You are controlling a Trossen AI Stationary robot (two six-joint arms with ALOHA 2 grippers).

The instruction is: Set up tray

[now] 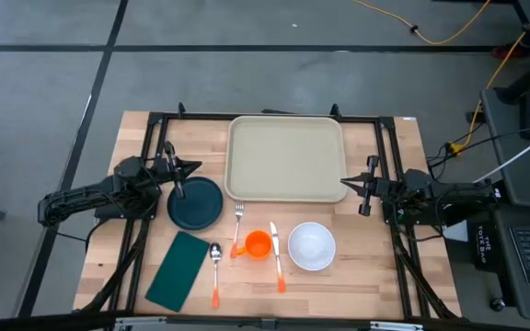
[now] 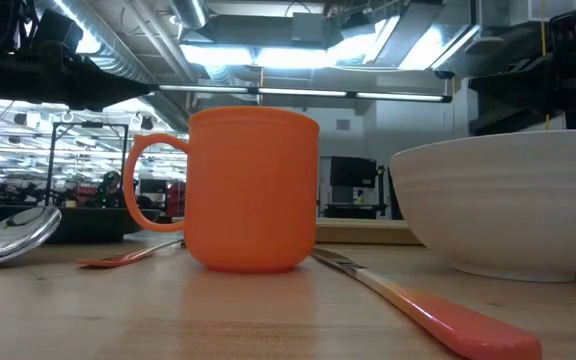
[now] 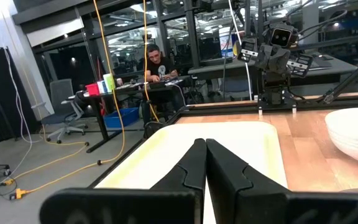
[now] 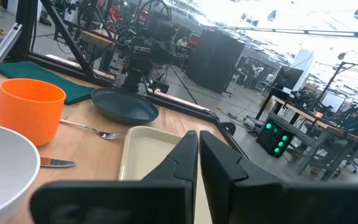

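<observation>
The tray [image 1: 286, 156] lies at the table's 12 o'clock, empty. The left gripper [image 1: 194, 167] waits at the tray's 9 o'clock with jaws together, above the plate [image 1: 196, 204]. The right gripper [image 1: 344, 181] sits at the tray's 4 o'clock corner, jaws together, holding nothing.

Even, bright overhead light fills the high view; shadows are soft and short. In the low view ceiling strips [image 2: 308, 50] glare at upper centre, the mug [image 2: 253, 190] is sharp, the near knife [image 2: 438, 310] blurs. The right wrist view's upper right is washed out.
</observation>
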